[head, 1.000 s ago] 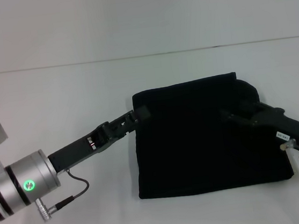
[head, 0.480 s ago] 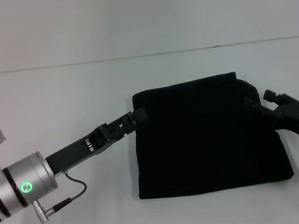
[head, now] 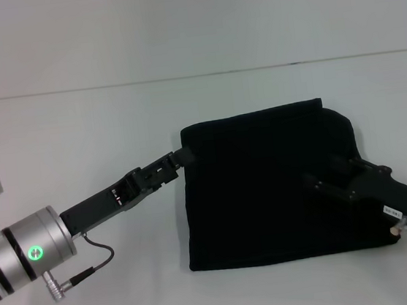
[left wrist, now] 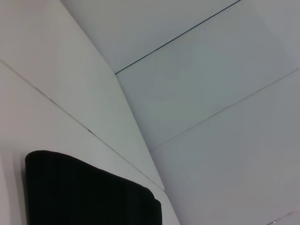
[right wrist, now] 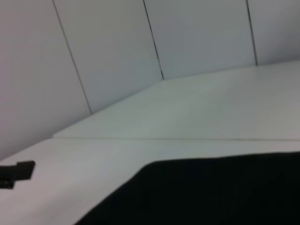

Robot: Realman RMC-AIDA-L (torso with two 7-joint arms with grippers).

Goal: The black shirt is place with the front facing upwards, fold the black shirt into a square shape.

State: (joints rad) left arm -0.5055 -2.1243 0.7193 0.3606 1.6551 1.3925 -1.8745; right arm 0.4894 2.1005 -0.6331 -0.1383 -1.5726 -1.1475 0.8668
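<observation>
The black shirt [head: 281, 188] lies folded on the white table [head: 76, 130], right of centre, as a roughly square block w/ its slightly longer axis running left-right; edges sit about square to the table's far edge, far-right corner rounded off, no print or label showing. Left gripper [head: 182, 156] reaches in from the near left, tip just at the shirt's far-left corner; can't tell whether it's touching cloth, nor how far the claw is open, but it's not pinching any. Right gripper [head: 317, 181] comes in from the near right, lying over the shirt's right half, black on black, claw open, not gripping any fabric. Head view is the only one giving the whole outline plus both arms. Left wrist view shows just a rounded corner of the shirt [left wrist: 89, 192] against table and wall panels. Right wrist view shows a shirt edge [right wrist: 211, 192] low across the table, plus a small black piece at the side, prob. the other gripper's tip [right wrist: 21, 171].
</observation>
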